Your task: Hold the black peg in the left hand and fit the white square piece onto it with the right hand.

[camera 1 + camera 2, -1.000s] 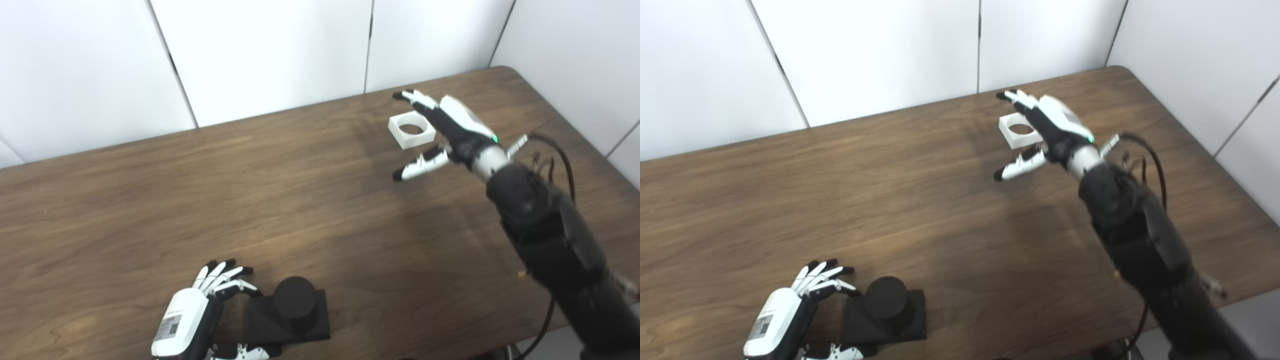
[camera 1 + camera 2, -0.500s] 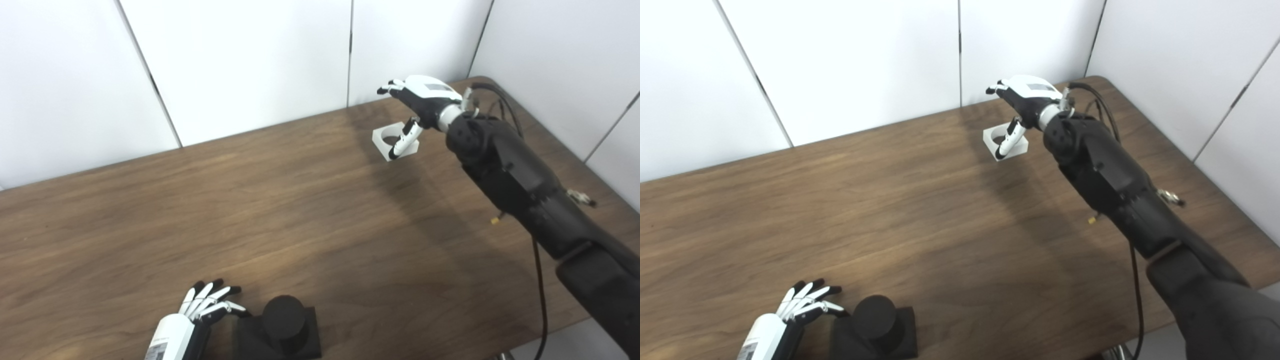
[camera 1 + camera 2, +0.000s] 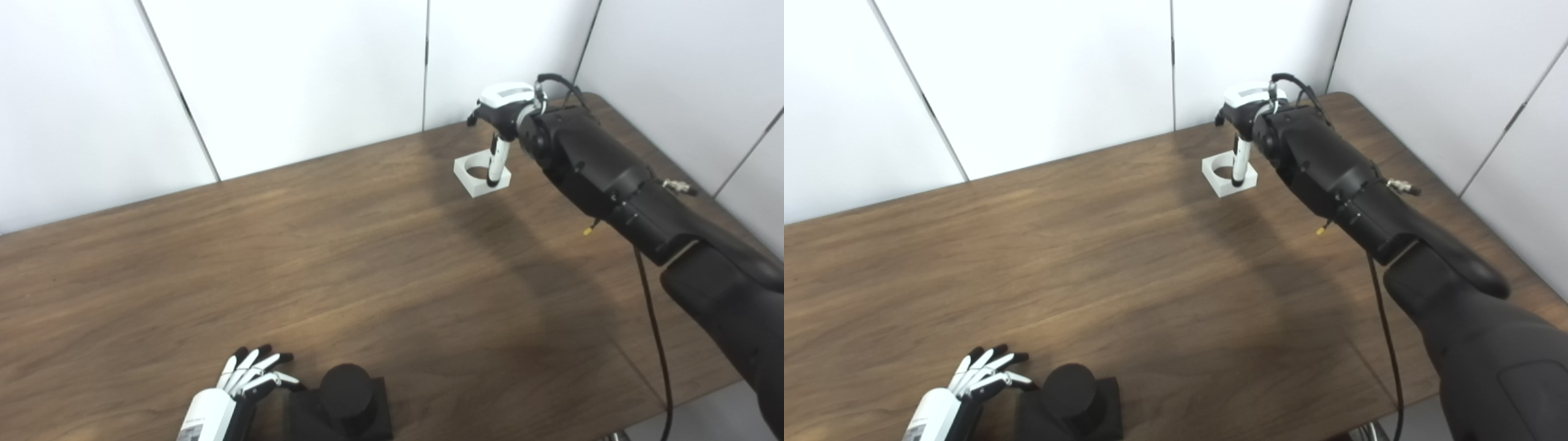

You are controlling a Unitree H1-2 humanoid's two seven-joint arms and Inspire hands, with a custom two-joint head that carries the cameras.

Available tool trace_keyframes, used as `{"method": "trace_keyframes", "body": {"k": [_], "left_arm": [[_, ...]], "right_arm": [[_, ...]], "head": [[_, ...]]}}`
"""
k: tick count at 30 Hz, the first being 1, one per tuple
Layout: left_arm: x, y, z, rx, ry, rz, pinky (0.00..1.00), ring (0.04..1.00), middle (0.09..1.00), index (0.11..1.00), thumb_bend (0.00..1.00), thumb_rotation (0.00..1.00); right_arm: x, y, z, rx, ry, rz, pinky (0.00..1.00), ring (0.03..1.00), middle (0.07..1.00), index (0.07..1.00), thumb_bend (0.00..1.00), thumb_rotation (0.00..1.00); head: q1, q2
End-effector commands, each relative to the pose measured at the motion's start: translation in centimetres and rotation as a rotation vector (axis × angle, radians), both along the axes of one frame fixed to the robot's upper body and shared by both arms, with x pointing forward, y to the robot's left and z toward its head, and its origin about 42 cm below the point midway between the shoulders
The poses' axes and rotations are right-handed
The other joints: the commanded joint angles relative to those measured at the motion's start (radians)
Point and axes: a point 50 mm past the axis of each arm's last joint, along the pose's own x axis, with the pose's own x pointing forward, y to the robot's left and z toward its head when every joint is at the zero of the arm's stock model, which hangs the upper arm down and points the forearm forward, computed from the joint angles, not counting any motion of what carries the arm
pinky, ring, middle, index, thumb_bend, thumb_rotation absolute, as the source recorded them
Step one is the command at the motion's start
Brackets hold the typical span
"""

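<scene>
The black peg, a round post on a square black base, stands at the table's near edge. My left hand lies just left of the base, open with its fingers spread, their tips close to the base's corner. The white square piece, with a round hole, lies flat at the far right of the table. My right hand hovers over its right side, palm down and open. Its thumb points straight down at the piece's right wall. The other fingers are mostly hidden behind the hand.
The brown wooden table runs to white wall panels at the back and right. My right forearm and its cable cross the table's right side. The table's rounded far corner is just behind the right hand.
The camera has shifted. My right hand has swung from beside the white piece to above it, turning palm down with the thumb pointing down. The left hand stays by the peg.
</scene>
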Motion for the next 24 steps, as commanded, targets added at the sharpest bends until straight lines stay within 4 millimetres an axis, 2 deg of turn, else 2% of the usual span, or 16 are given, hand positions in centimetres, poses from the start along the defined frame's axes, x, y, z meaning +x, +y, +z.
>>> {"method": "trace_keyframes", "body": {"k": [1,24], "left_arm": [[-1.4,1.4,-2.0,0.105,0.108,0.019,1.0,0.937,0.841,0.485,0.52,0.05],[-1.5,0.2,-0.7,0.095,0.085,0.033,1.0,0.922,0.829,0.485,0.52,0.05]], "right_arm": [[1.0,-0.4,4.1,-0.064,-0.076,-0.001,0.97,1.0,0.989,0.831,0.95,0.16],[0.2,0.0,1.3,-0.083,-0.013,0.001,1.0,1.0,0.986,0.829,0.9,0.18]], "head": [[-0.001,0.001],[0.035,0.008]]}}
